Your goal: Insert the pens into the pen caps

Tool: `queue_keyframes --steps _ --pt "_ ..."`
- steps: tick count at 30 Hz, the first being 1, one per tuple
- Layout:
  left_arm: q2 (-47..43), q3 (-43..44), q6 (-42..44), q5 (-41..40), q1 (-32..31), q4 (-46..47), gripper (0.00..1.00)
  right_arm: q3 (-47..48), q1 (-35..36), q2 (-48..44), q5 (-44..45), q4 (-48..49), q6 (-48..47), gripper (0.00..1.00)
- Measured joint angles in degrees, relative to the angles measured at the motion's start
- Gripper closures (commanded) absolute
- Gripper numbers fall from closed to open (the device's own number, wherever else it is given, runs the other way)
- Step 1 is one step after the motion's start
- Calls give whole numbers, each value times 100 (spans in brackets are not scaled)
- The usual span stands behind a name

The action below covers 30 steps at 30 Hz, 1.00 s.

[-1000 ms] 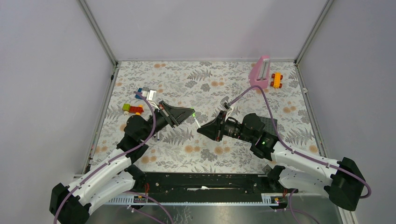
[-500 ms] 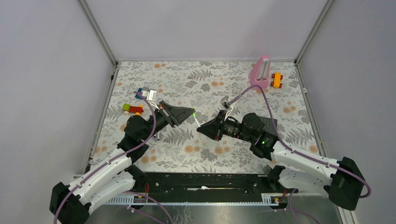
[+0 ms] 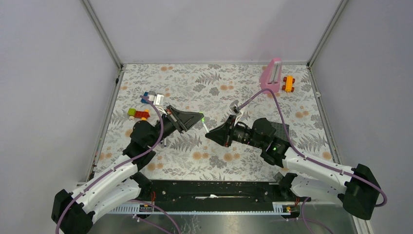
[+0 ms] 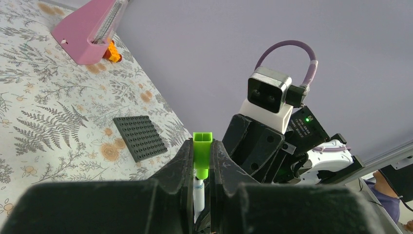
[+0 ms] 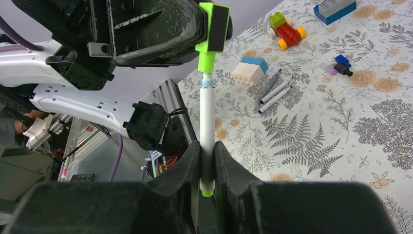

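Observation:
My left gripper [image 3: 199, 118] is shut on the bright green cap [image 4: 202, 153] and holds it above the table. My right gripper [image 3: 209, 135] is shut on a white pen [image 5: 206, 122], near its green rear end. The pen's tip sits in the mouth of the green cap [image 5: 209, 41], and the two grippers face each other at mid-table. Three more thin pens [image 5: 275, 95] lie on the table in the right wrist view. The small blue cap [image 5: 342, 60] and black cap [image 5: 346, 70] lie close together beyond them.
A pink box [image 3: 272, 74] and an orange toy [image 3: 289, 83] stand at the back right. A dark grey studded plate [image 4: 140, 138] lies under the right arm. Toy bricks [image 3: 139, 114] and a white-and-blue brick [image 5: 248, 70] lie on the left side.

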Motion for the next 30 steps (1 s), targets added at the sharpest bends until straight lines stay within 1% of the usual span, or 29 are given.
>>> queue_keyframes --steps 13,24,30 --pt "-4 0 90 -63 -22 -127 100 0 0 -17 24 -9 0 100" --pt "-7 0 90 -72 -44 -125 100 0 0 -52 50 -66 2 100" --pt "-9 -20 74 -116 -44 -42 100 0 0 -31 76 55 114 100"
